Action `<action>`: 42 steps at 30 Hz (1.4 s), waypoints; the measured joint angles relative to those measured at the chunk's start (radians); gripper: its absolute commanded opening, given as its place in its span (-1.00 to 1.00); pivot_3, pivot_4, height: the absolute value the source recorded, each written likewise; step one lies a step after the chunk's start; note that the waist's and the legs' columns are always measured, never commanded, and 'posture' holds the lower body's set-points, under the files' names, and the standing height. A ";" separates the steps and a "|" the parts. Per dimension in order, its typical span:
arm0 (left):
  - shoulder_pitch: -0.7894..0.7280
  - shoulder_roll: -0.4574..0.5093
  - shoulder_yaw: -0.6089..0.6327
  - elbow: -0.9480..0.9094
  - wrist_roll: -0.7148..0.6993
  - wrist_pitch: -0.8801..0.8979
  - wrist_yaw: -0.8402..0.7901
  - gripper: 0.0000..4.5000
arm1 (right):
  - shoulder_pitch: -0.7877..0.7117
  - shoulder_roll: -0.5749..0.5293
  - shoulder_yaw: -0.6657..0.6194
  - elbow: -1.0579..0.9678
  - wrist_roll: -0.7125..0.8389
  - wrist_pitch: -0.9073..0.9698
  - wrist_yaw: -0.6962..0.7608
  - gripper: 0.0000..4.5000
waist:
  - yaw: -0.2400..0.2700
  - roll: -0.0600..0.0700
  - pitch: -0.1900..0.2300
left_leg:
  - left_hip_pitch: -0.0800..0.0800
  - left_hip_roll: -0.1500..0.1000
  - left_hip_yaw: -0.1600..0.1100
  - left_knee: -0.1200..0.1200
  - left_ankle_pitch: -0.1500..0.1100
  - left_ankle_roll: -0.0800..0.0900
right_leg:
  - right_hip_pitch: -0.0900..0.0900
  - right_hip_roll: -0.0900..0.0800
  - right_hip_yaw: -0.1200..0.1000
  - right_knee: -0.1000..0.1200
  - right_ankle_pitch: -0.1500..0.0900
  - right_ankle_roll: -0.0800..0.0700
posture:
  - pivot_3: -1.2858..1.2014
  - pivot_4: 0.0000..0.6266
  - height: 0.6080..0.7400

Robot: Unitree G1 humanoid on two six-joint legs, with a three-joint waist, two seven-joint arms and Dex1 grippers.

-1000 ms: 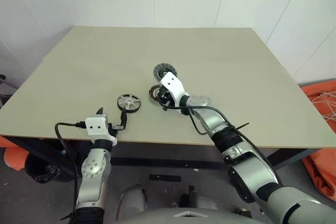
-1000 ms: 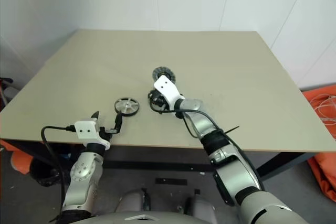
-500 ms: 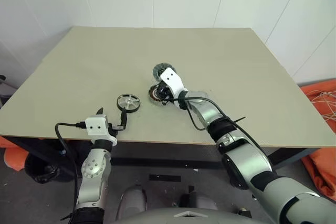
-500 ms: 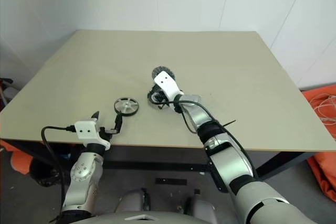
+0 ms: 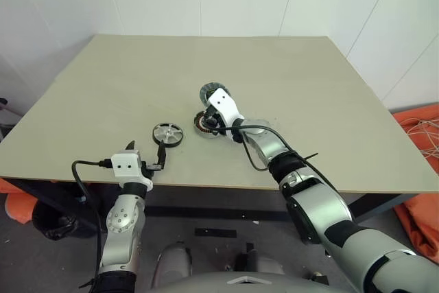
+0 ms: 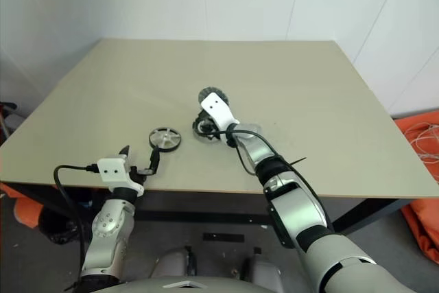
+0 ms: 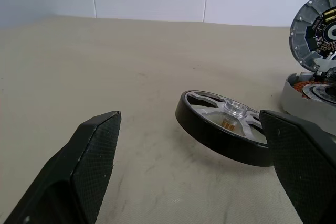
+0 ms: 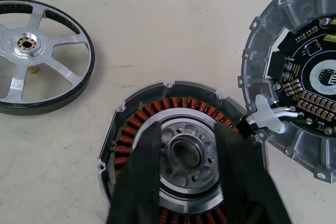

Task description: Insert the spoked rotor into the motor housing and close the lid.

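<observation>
Spoked rotor [image 7: 223, 128]: flat on the worktop [image 5: 137, 87], slightly tilted in the left wrist view, lying just ahead of the left fingers and between their tips' lines, apart from both. Dark rim, silver spokes, hub up. Not in the housing.

Motor housing [image 8: 181, 156]: on the worktop directly under the right fingers [image 8: 140, 182], copper windings ringing a grey centre hub; just beside the rotor, on its far side from the left fingers.

Lid [image 8: 302, 77]: swung open, standing up from the housing's edge beyond and to one side of the right fingers, circuit-board face showing, joined to the housing by a small white bracket with wires.

Right gripper [image 8: 186, 179]: fingers parted, one on each side of the housing's centre hub, overlapping the winding ring; whether touching it, cannot tell. Gripping nothing visible. Right arm stretched forward across the worktop edge, wrist angled inward toward the robot's left and tipped a little downward, white wrist block just over the housing.

Left gripper [image 7: 194, 145]: fingers spread wide, empty, pointing level and forward near the worktop's front edge. Left forearm upright below the edge, bent at the wrist, black cable looping off the white wrist block.
</observation>
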 measured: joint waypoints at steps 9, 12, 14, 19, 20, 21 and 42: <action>0.000 0.000 -0.002 0.000 0.000 0.000 0.000 1.00 | -0.001 0.003 -0.036 -0.019 0.009 0.007 0.007 0.26 | 0.000 0.000 0.000 | 0.000 0.000 0.000 0.000 0.000 0.000 | 0.000 0.000 0.000 0.000 0.000 0.000 | 0.03 -1.00 1.00; 0.000 0.000 -0.002 0.000 0.000 0.000 0.000 1.00 | 0.008 -0.002 -0.041 -0.101 0.023 0.031 0.031 -0.12 | 0.000 0.000 0.000 | 0.000 0.000 0.000 0.000 0.000 0.000 | 0.000 0.000 0.000 0.000 0.000 0.000 | 0.03 -1.00 1.00; 0.000 0.000 -0.002 0.000 0.000 0.000 0.000 1.00 | 0.021 -0.005 -0.041 -0.160 0.028 0.054 0.043 -0.44 | 0.000 0.000 0.000 | 0.000 0.000 0.000 0.000 0.000 0.000 | 0.000 0.000 0.000 0.000 0.000 0.000 | 0.03 -1.00 1.00; 0.000 0.000 -0.002 0.000 -0.001 0.000 0.000 1.00 | 0.072 -0.006 -0.039 -0.244 0.029 0.110 0.055 -0.99 | 0.001 0.000 0.000 | 0.000 0.000 0.000 0.000 0.000 0.000 | 0.000 0.000 0.000 0.000 0.000 0.000 | 0.03 -1.00 1.00; 0.000 0.000 -0.002 0.000 -0.001 0.000 -0.001 1.00 | 0.077 -0.005 -0.037 -0.250 0.028 0.122 0.055 -0.99 | 0.001 0.000 0.000 | 0.000 0.000 0.000 0.000 0.000 0.000 | 0.000 0.000 0.000 0.000 0.000 0.000 | 0.03 -1.00 1.00; 0.000 0.000 -0.003 0.000 -0.001 0.000 -0.001 1.00 | 0.079 -0.005 -0.035 -0.254 0.028 0.129 0.054 -0.99 | 0.001 0.000 0.000 | 0.000 0.000 0.000 0.000 0.000 0.000 | 0.000 0.000 0.000 0.000 0.000 0.000 | 0.03 -1.00 1.00; -0.003 0.000 -0.005 0.000 -0.001 0.001 0.000 1.00 | -0.008 0.015 -0.008 -0.086 -0.036 0.163 -0.020 -0.99 | 0.000 0.000 0.000 | 0.000 0.000 0.000 0.000 0.000 0.000 | 0.000 0.000 0.000 0.000 0.000 0.000 | 0.03 -1.00 1.00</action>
